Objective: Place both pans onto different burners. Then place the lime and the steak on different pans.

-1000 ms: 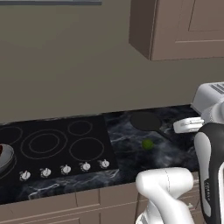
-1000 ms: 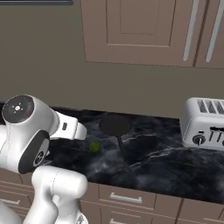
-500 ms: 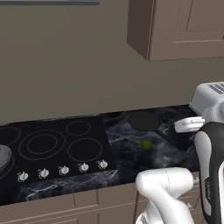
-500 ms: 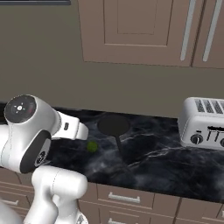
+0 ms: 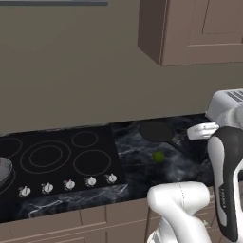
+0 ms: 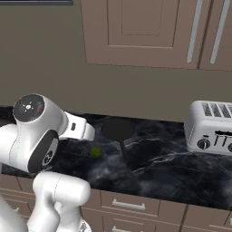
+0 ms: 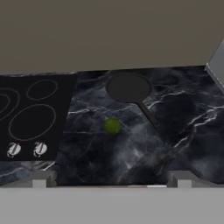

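Hand view: my fingers [image 7: 111,180] spread wide, black pan [image 7: 128,87] ahead, lime [image 7: 112,126] nearer. I'd come down on the handle [image 7: 148,113], squarely.

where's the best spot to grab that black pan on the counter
Probably the black pan by its long handle, from above with the open gripper across it. The handle lies flat on the marble counter, pointing away from the wall, clear of the lime.
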